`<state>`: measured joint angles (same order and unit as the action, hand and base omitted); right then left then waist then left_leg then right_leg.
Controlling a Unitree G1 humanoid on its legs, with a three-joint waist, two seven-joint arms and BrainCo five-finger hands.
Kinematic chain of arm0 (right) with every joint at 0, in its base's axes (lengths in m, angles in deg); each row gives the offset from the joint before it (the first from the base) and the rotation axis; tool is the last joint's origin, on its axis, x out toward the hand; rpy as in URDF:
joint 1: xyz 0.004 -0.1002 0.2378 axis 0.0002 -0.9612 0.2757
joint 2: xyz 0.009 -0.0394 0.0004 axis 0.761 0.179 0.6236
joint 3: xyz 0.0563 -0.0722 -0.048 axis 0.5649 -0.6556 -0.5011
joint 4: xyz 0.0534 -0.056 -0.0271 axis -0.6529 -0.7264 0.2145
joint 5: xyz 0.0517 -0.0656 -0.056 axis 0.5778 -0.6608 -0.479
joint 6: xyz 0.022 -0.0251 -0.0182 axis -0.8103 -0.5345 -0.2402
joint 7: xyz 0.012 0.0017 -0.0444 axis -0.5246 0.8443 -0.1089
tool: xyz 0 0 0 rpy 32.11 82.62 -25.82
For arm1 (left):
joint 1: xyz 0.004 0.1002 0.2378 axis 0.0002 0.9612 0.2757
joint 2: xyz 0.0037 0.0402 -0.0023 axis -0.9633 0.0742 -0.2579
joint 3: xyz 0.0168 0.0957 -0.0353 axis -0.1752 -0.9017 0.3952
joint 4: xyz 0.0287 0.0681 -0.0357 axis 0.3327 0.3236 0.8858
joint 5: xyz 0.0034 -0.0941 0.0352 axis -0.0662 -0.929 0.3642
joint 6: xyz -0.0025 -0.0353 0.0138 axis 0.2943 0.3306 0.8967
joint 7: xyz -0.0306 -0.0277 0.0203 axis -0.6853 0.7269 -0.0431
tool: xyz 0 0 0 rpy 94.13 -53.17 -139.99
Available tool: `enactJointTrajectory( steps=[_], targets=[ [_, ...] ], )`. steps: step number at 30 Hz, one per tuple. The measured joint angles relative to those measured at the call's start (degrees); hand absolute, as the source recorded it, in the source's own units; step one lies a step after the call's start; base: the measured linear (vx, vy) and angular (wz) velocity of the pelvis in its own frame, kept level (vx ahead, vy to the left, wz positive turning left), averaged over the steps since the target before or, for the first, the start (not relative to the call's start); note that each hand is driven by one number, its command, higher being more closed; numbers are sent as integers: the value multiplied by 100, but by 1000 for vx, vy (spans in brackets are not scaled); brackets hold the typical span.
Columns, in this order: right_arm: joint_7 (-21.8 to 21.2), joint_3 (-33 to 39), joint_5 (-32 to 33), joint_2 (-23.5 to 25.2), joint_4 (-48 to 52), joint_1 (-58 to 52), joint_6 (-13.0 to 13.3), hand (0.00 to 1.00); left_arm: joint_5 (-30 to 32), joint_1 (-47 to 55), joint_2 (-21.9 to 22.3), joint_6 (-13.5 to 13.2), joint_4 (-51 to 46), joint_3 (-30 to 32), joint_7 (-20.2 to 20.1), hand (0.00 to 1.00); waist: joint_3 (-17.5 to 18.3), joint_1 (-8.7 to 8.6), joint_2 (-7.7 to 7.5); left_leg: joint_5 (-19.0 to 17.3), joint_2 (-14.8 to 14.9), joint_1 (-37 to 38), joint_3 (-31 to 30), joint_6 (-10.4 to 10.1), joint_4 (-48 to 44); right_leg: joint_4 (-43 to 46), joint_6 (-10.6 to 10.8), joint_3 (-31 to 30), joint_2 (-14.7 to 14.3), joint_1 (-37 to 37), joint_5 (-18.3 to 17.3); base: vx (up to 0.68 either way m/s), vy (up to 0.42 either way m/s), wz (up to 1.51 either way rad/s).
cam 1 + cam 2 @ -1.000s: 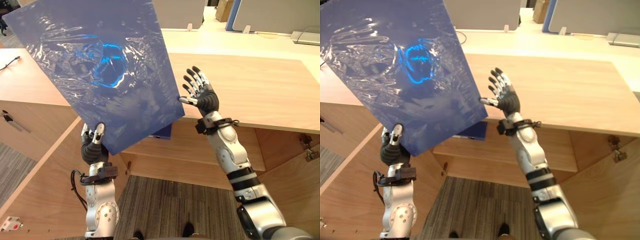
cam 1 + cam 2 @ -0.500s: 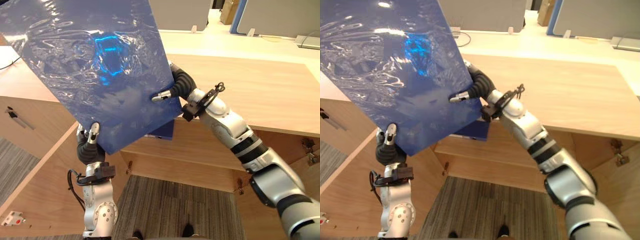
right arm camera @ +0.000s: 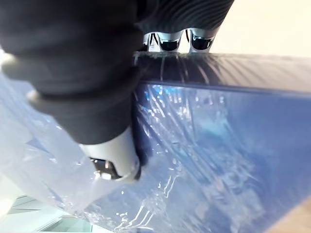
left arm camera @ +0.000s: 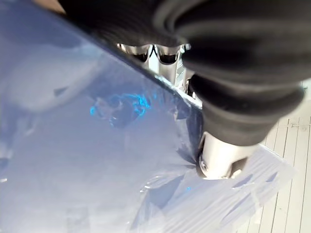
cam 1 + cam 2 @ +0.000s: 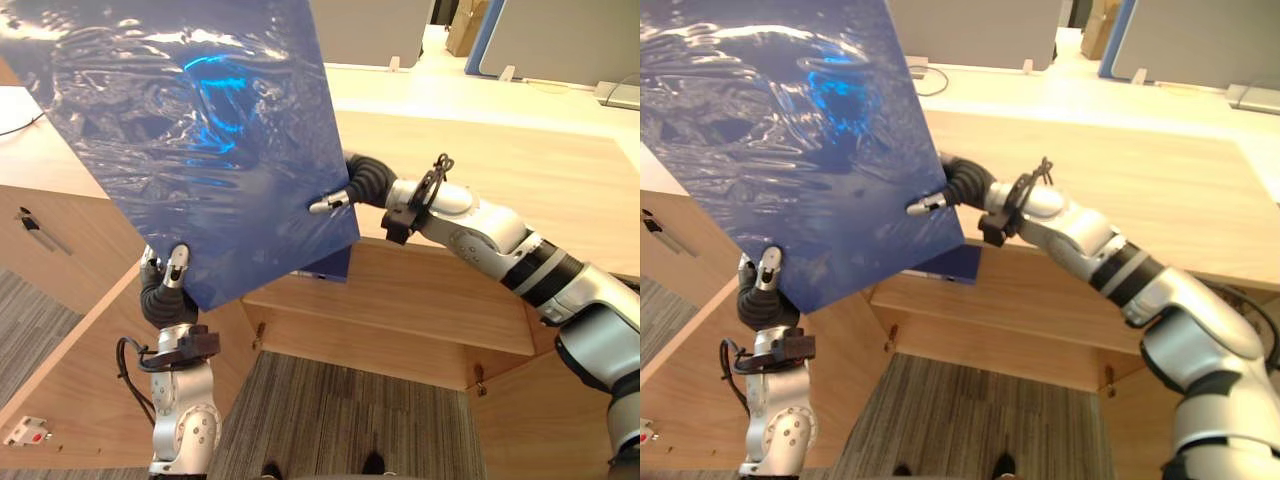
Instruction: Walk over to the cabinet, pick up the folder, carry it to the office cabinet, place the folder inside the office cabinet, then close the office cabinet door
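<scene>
Folder (image 5: 200, 150), left hand (image 5: 160, 298) pinching its bottom corner and right hand (image 5: 362, 182) its side edge, stands above them, long axis leaning up-left.

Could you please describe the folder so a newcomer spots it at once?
Over the light-wood cabinet, toward its left, a blue folder is held up: left hand at its lower corner, right hand at its right edge. Unlike the smaller blue item on the shelf below, its surface is glossy and crinkled.
</scene>
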<state>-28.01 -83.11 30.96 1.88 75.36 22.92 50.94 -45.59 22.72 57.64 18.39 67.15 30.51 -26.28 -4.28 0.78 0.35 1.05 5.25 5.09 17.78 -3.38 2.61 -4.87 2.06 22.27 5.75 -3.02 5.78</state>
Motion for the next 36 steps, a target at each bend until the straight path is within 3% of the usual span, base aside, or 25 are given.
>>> enactJointTrajectory(
  steps=[7,13,17,19,20,23,25,28,30,36],
  targets=[
    [-89,-169,303,-220,25,-31,-62,100,-36,-1,-291,101,1,-364,-158,0,149,9,7,7,-2,-3,-21,-3,0,0,0,15,6,-7,0,0,0,1],
    [-102,471,125,-440,457,-815,-99,100,-521,7,-441,118,323,-684,-847,0,292,-4,16,25,-2,-1,-23,-8,3,-1,-1,14,6,-2,-1,0,0,0],
    [-99,2004,-850,-565,1482,-1862,-92,100,-547,124,-421,246,391,-894,-1205,0,296,-110,22,27,-5,0,11,-9,10,-1,0,-22,7,27,0,-1,1,-4],
    [17,3498,-1551,-461,2340,-2807,48,100,-471,270,-255,478,944,-913,-1389,0,316,-203,53,27,-11,-10,49,-9,29,0,6,-67,8,71,4,-9,9,-10],
    [54,3859,-1698,-374,2498,-2975,110,100,-468,309,-188,568,1198,-867,-1394,0,324,-243,67,26,-12,-14,57,-9,37,0,7,-79,8,83,4,-9,10,-12],
    [403,5431,-2724,185,3385,-3448,776,100,-240,705,30,1058,2647,-576,-1391,0,359,-470,121,21,5,-7,110,-11,73,0,7,-221,-22,168,5,-7,-2,-23],
    [633,5906,-3387,231,3786,-3625,1172,100,11,803,75,1207,3024,-546,-1391,0,361,-513,124,18,22,-1,137,-15,97,-1,3,-260,-50,194,8,-16,-17,-16],
    [870,5846,-4796,282,4084,-3851,1528,100,258,732,105,1247,3190,-500,-1389,0,371,-511,135,16,38,1,136,-16,97,-1,-8,-269,-68,198,16,-44,-13,-3],
    [866,5612,-5583,351,4162,-4346,1632,100,307,679,204,1248,3505,-303,-1369,0,373,-499,133,13,38,-5,133,-15,97,-2,-10,-277,-68,210,26,-55,4,-1],
    [727,5433,-6258,338,4046,-4958,1610,100,751,703,195,1304,4506,-35,-1362,0,368,-503,127,9,30,-45,206,-17,104,-2,-7,-370,-69,304,48,-32,12,-7]
  ],
)
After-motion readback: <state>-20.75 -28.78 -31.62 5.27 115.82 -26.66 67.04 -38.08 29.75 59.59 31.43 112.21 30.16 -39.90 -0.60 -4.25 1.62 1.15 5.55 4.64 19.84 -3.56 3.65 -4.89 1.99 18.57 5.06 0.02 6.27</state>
